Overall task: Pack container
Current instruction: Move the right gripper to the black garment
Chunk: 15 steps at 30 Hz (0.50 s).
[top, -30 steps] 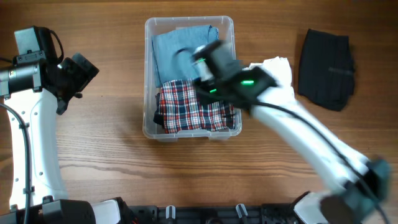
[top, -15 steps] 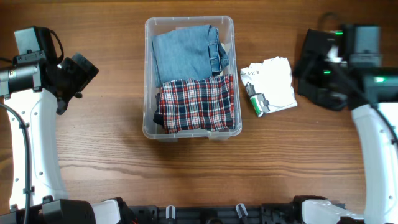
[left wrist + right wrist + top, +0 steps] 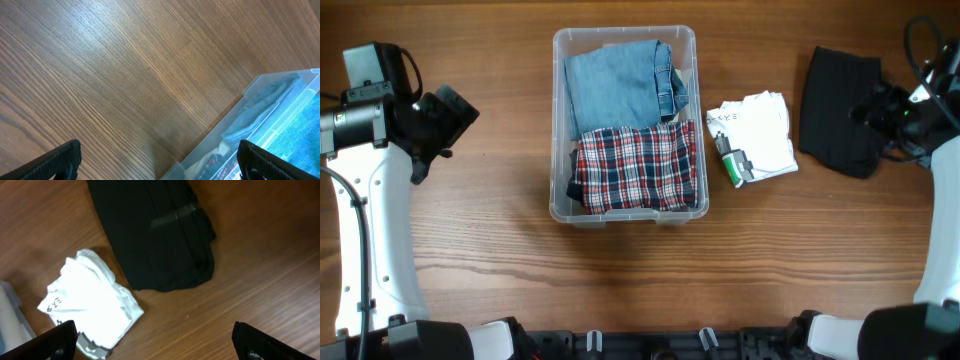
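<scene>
The container stands in the middle of the table, clear plastic. Inside it lie a folded denim piece at the far end and a folded red plaid shirt at the near end. My left gripper hovers left of the container, open and empty. In the left wrist view the left gripper spans bare wood, with the container's corner on the right. My right gripper is open at the right edge beside a black folded garment. In the right wrist view the right gripper holds nothing.
A white folded garment with printed lettering lies on the wood just right of the container, seen too as the white garment in the right wrist view. The black garment lies beyond it. Arm bases stand along the near edge.
My right arm has swung from above the container out to the right edge by the black garment, and its jaws have opened. The left arm has not moved.
</scene>
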Available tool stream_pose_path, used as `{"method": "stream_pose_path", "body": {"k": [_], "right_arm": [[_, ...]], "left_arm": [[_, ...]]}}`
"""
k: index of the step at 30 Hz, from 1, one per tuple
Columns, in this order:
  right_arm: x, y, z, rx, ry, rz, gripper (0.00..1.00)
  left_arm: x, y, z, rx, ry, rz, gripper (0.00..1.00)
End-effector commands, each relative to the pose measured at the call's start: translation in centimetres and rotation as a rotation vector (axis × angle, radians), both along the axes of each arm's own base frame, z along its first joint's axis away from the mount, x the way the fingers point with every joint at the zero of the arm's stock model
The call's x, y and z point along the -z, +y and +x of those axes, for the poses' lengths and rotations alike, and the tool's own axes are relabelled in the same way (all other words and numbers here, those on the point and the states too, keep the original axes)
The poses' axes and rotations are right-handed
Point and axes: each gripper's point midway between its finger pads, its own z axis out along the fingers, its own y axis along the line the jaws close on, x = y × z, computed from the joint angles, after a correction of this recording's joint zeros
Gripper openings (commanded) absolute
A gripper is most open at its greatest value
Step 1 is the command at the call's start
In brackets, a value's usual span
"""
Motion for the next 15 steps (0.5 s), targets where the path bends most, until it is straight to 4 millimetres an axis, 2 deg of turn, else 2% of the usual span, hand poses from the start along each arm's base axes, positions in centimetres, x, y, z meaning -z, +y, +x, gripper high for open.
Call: {"method": "stream_pose_path", "body": {"k": [1,6,12,15], "right_arm": [[2.3,-0.1,1.6,-0.105,0.02,0.022,1.0],[4.7,-1.4,4.4,-0.14,0.014,-0.005,1.0],[6.9,-3.0,6.4,-0.195,-0.024,0.022,1.0],[7.8,-4.7,7.0,-0.212,-0.034,-0.004,1.0]], "left_arm": [[-0.4,0.1,0.1,-0.003,-0.012,-0.001,1.0],[-0.4,0.1,0.1,-0.003,-0.012,-0.001,1.0],[-0.4,0.1,0.1,-0.003,-0.012,-0.001,1.0],[-0.4,0.1,0.1,-0.003,-0.012,-0.001,1.0]]}}
